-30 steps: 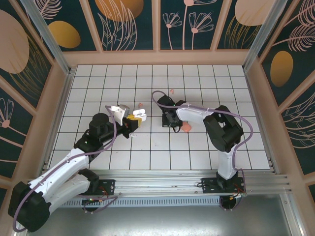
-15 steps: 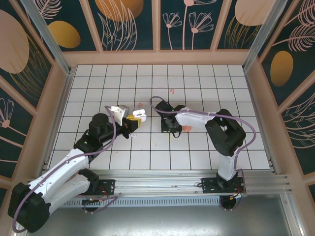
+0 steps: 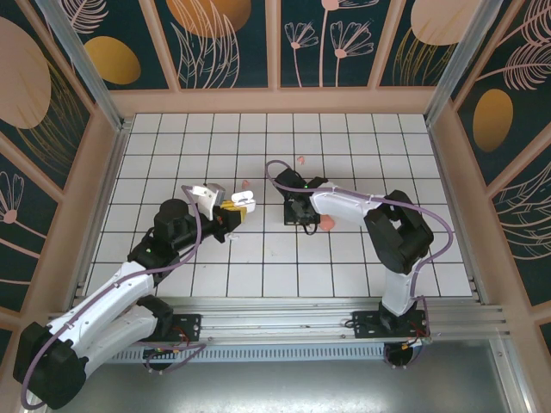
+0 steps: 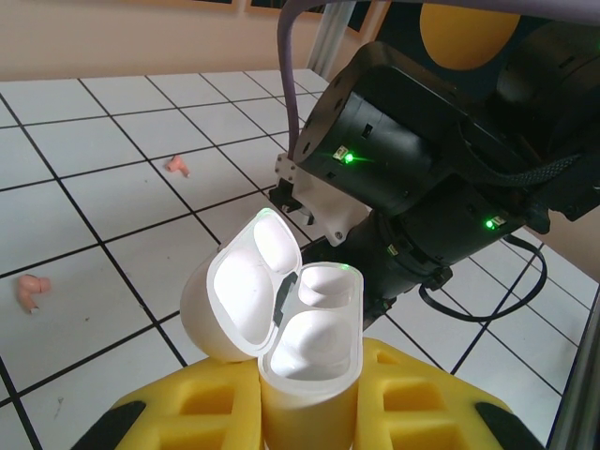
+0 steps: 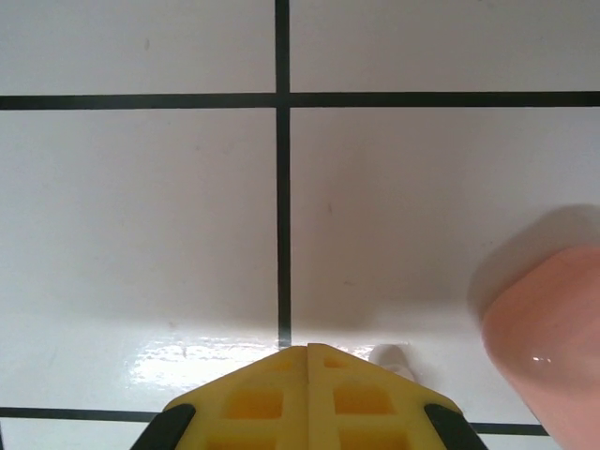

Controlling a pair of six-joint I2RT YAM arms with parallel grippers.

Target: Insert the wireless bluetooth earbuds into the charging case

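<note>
My left gripper (image 3: 234,207) is shut on a white charging case (image 3: 244,199) and holds it above the table with its lid open. In the left wrist view the case (image 4: 309,323) stands upright between the yellow fingers (image 4: 187,408). Two salmon-pink earbuds (image 3: 300,160) (image 3: 245,182) lie on the tiles behind it, and the left wrist view shows them too (image 4: 176,166) (image 4: 31,290). My right gripper (image 5: 307,352) is shut, tips down at the table. A small white earbud (image 5: 389,356) peeks out beside its right finger, not between the fingers.
A rounded salmon-pink case (image 3: 327,223) lies on the tiles just right of the right gripper (image 3: 298,217), and is blurred and close in the right wrist view (image 5: 553,328). The right arm's black wrist (image 4: 412,178) hangs directly beyond the white case. Wooden walls ring the tiled table (image 3: 172,146).
The right arm's elbow has drifted right and its wrist has shifted slightly over the same spot. The left arm and the white case have not moved.
</note>
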